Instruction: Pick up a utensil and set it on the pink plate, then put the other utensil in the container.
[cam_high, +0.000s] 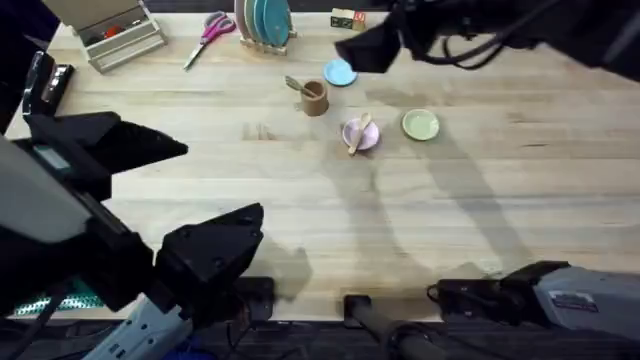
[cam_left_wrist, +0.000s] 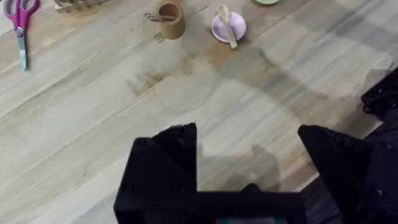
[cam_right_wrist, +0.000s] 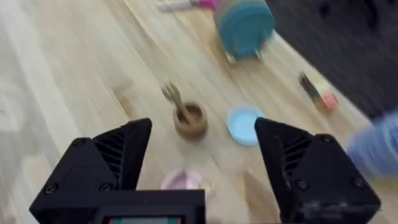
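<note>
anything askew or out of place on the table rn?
Nothing stands out. The spoon lies across the pink plate, handle overhanging the rim. The fork stands tilted in the wooden cup. No spills or damage.

spoon (cam_high: 359, 133): small, pale wood, lying across the pink plate, its handle sticking out over the rim toward the near edge of the tabletop
pink plate (cam_high: 368, 139): small, round, pale pink, flat on the tabletop, near the cup
fork (cam_high: 297, 86): small, pale wood, standing tilted in the cup, tines up, leaning out over the rim
cup (cam_high: 315, 99): small brown wooden cylinder, upright, open top, holding the fork
</note>
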